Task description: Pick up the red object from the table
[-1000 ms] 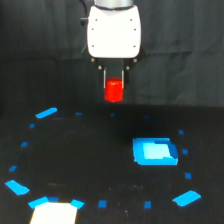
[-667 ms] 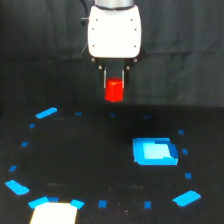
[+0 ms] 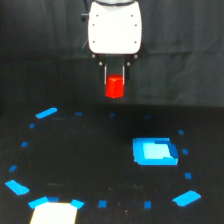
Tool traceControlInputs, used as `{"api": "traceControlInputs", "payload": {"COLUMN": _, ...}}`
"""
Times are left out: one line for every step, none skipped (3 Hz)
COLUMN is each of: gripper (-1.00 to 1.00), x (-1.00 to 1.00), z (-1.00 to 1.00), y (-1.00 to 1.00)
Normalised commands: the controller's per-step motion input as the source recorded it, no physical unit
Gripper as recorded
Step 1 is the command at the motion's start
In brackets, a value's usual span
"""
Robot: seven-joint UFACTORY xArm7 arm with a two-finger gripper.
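Note:
The red object point(image 3: 114, 86), a small bright red stubby block, hangs in the air well above the black table point(image 3: 90, 165) in the exterior view. My gripper point(image 3: 114, 82) sits under the white arm housing point(image 3: 114, 27) at top centre. Its two dark fingers point(image 3: 105, 76) are shut on the red object's sides, and the block's lower half sticks out below them. Nothing lies directly beneath it on the table.
A larger blue rectangular patch point(image 3: 155, 151) lies toward the exterior view's right. Small blue tape marks ring the table, such as one at the left point(image 3: 46, 113) and one at the lower right point(image 3: 186, 198). A white patch point(image 3: 54, 212) sits at the bottom left edge.
The gripper and the red object it holds have risen slightly; otherwise the scene looks the same.

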Motion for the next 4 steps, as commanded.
{"api": "traceControlInputs", "payload": {"gripper": -1.0, "x": 0.23, "z": 0.59, "y": 0.07}}
{"api": "traceControlInputs", "payload": {"gripper": -1.0, "x": -0.12, "z": 0.1, "y": 0.27}}
{"api": "traceControlInputs", "payload": {"gripper": -1.0, "x": -0.3, "z": -0.39, "y": 0.01}}
{"api": "traceControlInputs", "payload": {"gripper": -1.0, "x": -0.26, "z": 0.23, "y": 0.09}}
